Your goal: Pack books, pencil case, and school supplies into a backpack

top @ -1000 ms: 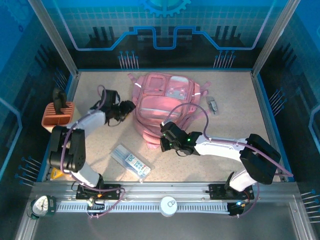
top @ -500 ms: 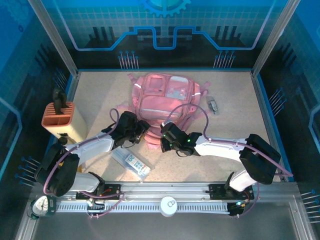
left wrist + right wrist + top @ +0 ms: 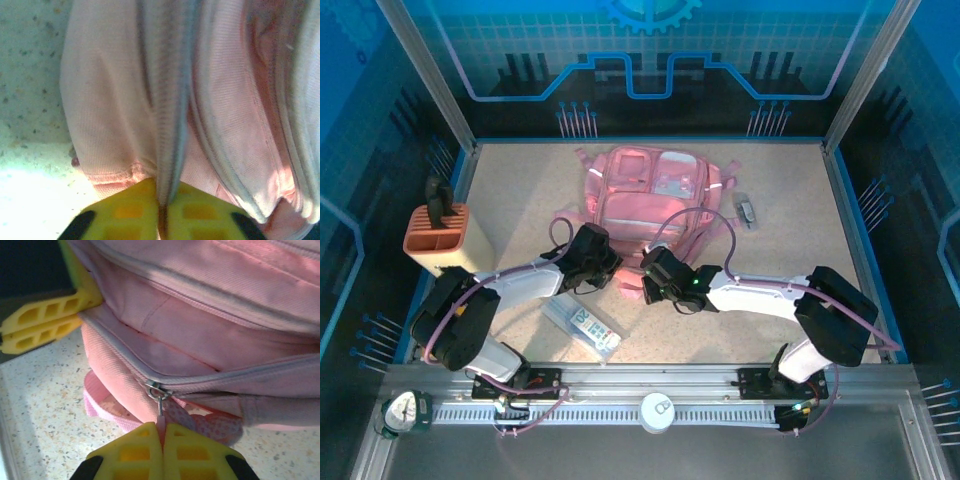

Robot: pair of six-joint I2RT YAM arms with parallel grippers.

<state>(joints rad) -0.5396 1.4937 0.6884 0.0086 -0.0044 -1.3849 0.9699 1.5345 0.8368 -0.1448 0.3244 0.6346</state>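
The pink backpack (image 3: 655, 195) lies flat in the middle of the table. My right gripper (image 3: 162, 429) is shut on the pink pull tab of its zip slider (image 3: 156, 390) at the near edge; in the top view that gripper (image 3: 647, 287) sits against the bag's front. My left gripper (image 3: 164, 195) is shut on a grey-edged fold of the backpack (image 3: 170, 100) beside the zip, just left of the right one (image 3: 610, 268). Its yellow fingers (image 3: 42, 325) show in the right wrist view. The pale pencil case (image 3: 582, 323) lies on the table below the left gripper. The books are out of view.
An orange slotted holder (image 3: 438, 235) with a dark tool in it stands at the left edge. A small dark object (image 3: 747, 210) lies right of the backpack. A pink strap (image 3: 107, 407) trails under the bag's near edge. Bare table lies to the right.
My left arm has swung from the backpack's left side to its near edge and shut on the fabric by the zip. The right gripper has kept its hold on the pull tab.
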